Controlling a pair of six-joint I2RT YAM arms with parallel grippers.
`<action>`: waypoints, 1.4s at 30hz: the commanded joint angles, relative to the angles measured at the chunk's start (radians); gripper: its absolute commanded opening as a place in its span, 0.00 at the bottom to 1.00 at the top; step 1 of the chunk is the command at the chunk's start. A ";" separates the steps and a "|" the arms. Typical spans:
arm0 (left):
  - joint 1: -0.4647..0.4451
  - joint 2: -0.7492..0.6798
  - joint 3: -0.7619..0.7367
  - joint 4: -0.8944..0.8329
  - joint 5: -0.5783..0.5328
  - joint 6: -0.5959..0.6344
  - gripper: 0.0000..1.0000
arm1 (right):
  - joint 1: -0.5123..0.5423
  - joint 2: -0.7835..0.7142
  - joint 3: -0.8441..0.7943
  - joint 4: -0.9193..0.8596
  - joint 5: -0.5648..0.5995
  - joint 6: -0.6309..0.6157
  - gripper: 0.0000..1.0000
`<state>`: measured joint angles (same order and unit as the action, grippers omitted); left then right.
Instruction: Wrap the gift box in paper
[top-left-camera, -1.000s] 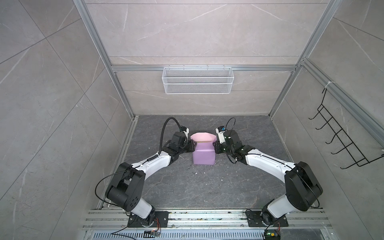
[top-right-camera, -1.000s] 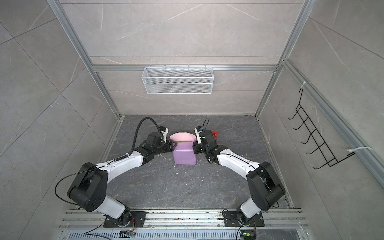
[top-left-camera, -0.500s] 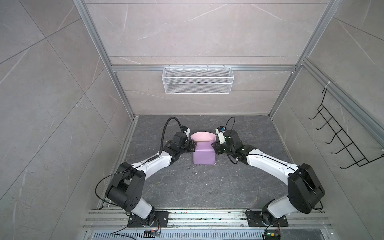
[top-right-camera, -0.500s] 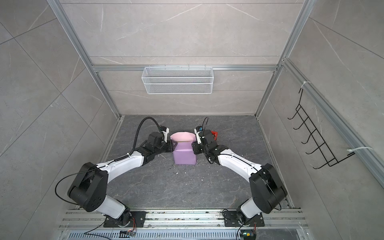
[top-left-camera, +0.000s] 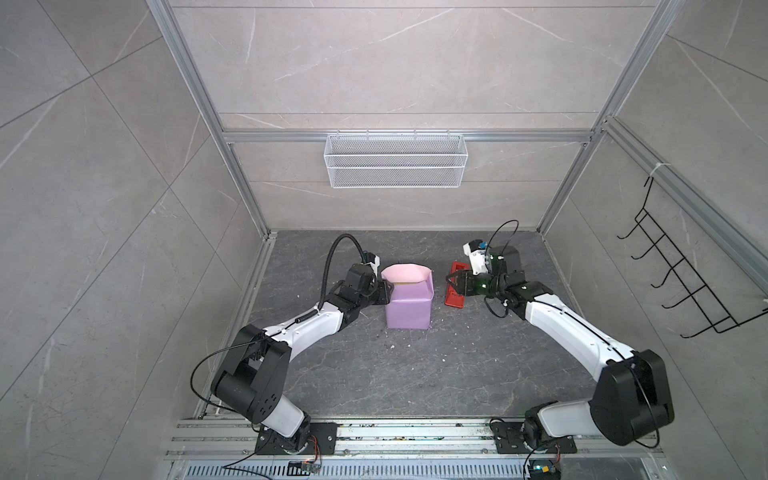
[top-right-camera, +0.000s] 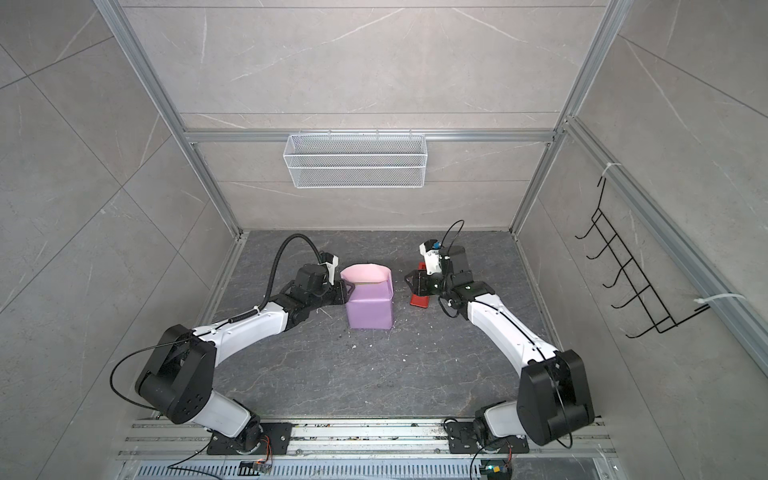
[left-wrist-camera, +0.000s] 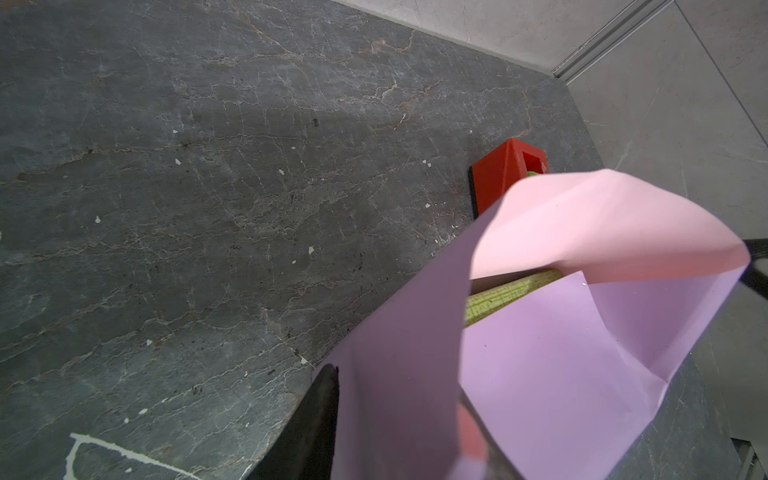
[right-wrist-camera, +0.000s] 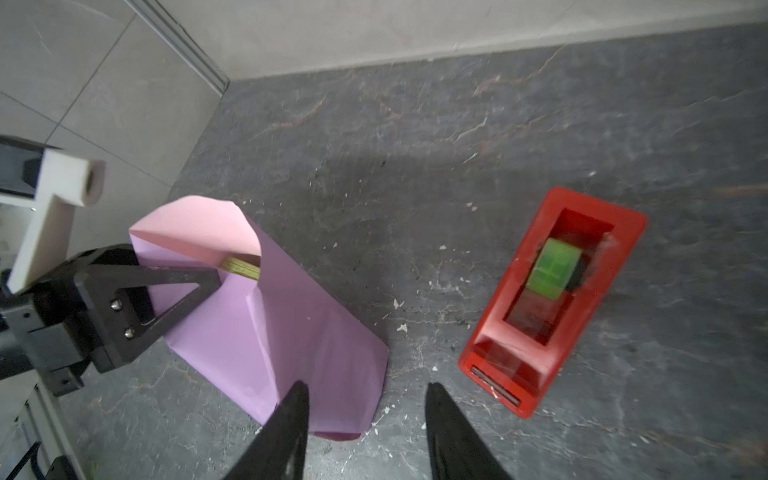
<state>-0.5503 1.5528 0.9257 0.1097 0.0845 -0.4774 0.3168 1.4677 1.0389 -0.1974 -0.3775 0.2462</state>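
Left gripper (top-left-camera: 383, 292) clamped on the paper (top-left-camera: 407, 309) over the gift box (left-wrist-camera: 505, 298) — box-edge markings too small to read. Right gripper (right-wrist-camera: 368, 386) jaws apart, empty — beside the tape dispenser (right-wrist-camera: 496, 332).

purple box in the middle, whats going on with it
A box is being wrapped in paper. The paper, lilac outside and pink inside, already goes round the box, but the far end stands open with a sliver of box showing. The left gripper is at the box's left side, against the paper. The right gripper is open and empty, hovering between the box and a red tape dispenser.
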 joint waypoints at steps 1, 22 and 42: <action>-0.005 0.013 0.009 -0.069 -0.009 0.029 0.38 | 0.026 0.059 0.037 0.011 -0.059 0.024 0.47; -0.006 0.010 0.004 -0.055 -0.002 0.030 0.38 | 0.114 0.192 0.112 0.075 -0.037 0.061 0.50; -0.006 -0.045 -0.004 -0.033 0.027 0.015 0.56 | 0.131 0.247 -0.039 0.210 0.034 0.101 0.58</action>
<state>-0.5514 1.5471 0.9245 0.0994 0.0868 -0.4725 0.4412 1.7161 1.0641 0.0566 -0.4007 0.3416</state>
